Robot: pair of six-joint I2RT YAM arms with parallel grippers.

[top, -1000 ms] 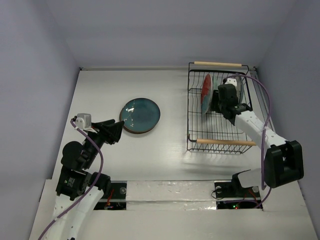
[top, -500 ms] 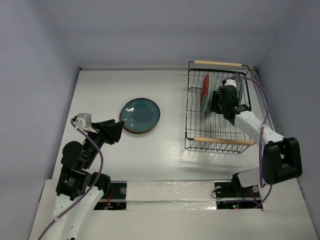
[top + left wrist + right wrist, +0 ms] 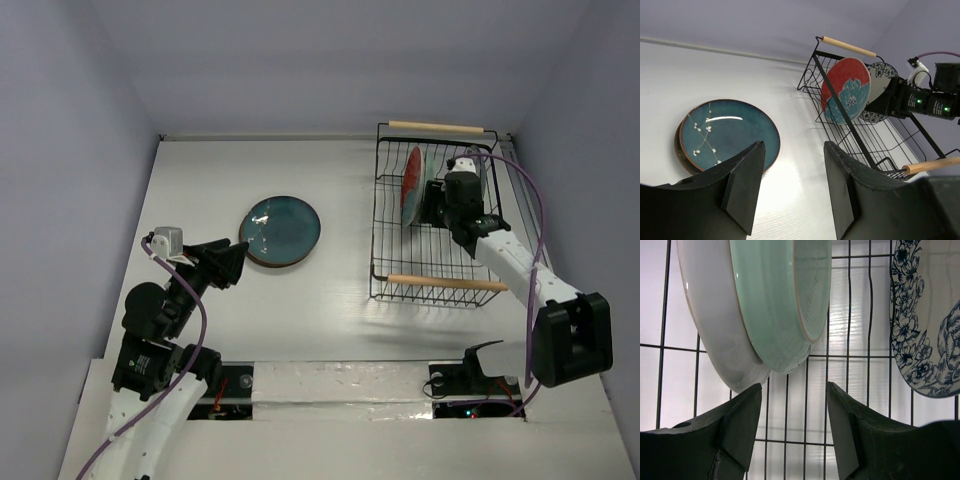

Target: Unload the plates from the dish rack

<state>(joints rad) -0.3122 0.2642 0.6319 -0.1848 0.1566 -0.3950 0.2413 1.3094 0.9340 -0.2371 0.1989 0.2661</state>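
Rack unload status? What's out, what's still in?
Done: teal plate lies flat on the table, apparently atop a brown plate. In hand: right tool, open, inside the dish rack, aimed at the mint plate, not gripping yet. To go: three standing, that mint plate, the red plate and the blue floral plate. The left tool is open, empty.

Table (image 3: 330, 310): dish rack (image 3: 420, 272) sits on the right half, toward the back. Two plates lie flat and stacked left of the rack, well apart from it, top plate (image 3: 725, 132) on bottom plate (image 3: 678, 146). Three plates stand on edge in the rack: left plate (image 3: 710, 315), middle plate (image 3: 782, 300) nested against it, right plate (image 3: 922, 315) apart. Right gripper (image 3: 794, 390) is inside the rack by the standing plates. Left gripper (image 3: 792, 150) is on the near side of the stack.
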